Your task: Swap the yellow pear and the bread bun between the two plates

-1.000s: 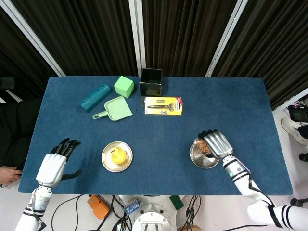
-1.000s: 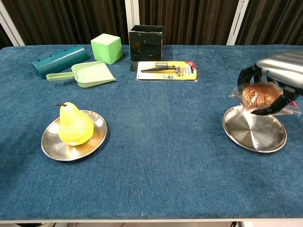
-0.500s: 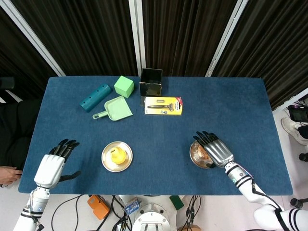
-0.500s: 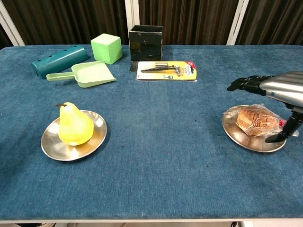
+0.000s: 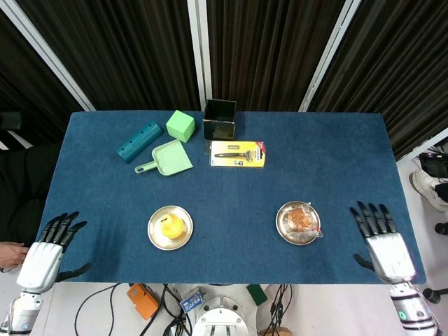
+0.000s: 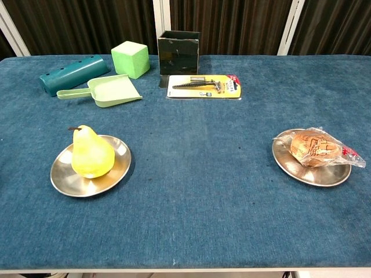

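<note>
The yellow pear (image 6: 91, 155) stands upright on the left metal plate (image 6: 64, 182), also seen from above as the pear (image 5: 169, 227) on its plate (image 5: 155, 240). The bread bun (image 6: 313, 149) in clear wrap lies on the right metal plate (image 6: 295, 171); the head view shows the bun (image 5: 301, 218) on that plate (image 5: 285, 234). My left hand (image 5: 43, 253) is open off the table's front left corner. My right hand (image 5: 383, 246) is open near the front right edge, well right of the bun. The chest view shows neither hand.
At the back stand a black box (image 5: 219, 120), a green cube (image 5: 180, 126), a teal block (image 5: 138, 141), a green dustpan (image 5: 166, 158) and a packaged razor (image 5: 238, 153). Blue cloth (image 5: 231, 203) lies bare between the two plates.
My right hand let go of the bun onto the right plate and pulled back to the front right. My left hand drew back toward the front left corner.
</note>
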`<action>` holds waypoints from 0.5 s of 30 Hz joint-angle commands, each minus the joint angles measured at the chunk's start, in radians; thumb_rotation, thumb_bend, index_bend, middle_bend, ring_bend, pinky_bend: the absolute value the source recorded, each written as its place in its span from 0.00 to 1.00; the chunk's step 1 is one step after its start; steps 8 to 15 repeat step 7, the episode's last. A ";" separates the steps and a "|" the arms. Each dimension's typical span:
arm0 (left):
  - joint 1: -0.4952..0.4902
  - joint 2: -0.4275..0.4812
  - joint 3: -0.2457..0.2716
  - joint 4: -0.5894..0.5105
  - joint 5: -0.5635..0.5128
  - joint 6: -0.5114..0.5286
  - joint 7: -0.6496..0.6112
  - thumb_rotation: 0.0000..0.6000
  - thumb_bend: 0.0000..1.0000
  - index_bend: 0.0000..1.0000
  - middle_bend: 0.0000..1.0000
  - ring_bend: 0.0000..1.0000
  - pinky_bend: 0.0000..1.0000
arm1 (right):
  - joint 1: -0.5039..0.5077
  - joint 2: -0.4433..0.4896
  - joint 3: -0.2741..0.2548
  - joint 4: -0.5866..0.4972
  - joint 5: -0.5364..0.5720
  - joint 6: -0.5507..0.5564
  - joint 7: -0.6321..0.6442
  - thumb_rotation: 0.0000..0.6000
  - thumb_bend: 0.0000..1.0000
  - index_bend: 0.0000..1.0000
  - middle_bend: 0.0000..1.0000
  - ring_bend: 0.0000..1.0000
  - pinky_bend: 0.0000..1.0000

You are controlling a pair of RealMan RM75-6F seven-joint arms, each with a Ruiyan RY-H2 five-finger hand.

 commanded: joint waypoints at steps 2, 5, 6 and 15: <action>0.061 -0.030 0.008 0.103 0.011 0.077 -0.073 1.00 0.01 0.17 0.04 0.00 0.08 | -0.102 -0.022 0.000 0.095 -0.042 0.120 0.097 1.00 0.15 0.00 0.00 0.00 0.00; 0.065 -0.030 0.006 0.117 0.024 0.086 -0.077 1.00 0.02 0.16 0.04 0.00 0.08 | -0.105 -0.025 0.007 0.101 -0.061 0.114 0.095 1.00 0.15 0.00 0.00 0.00 0.00; 0.068 -0.030 0.004 0.117 0.029 0.093 -0.079 1.00 0.02 0.16 0.04 0.00 0.08 | -0.106 -0.025 0.009 0.100 -0.064 0.106 0.092 1.00 0.15 0.00 0.00 0.00 0.00; 0.069 -0.029 0.004 0.118 0.032 0.095 -0.079 1.00 0.02 0.17 0.04 0.00 0.08 | -0.106 -0.025 0.011 0.099 -0.065 0.100 0.090 1.00 0.15 0.00 0.00 0.00 0.00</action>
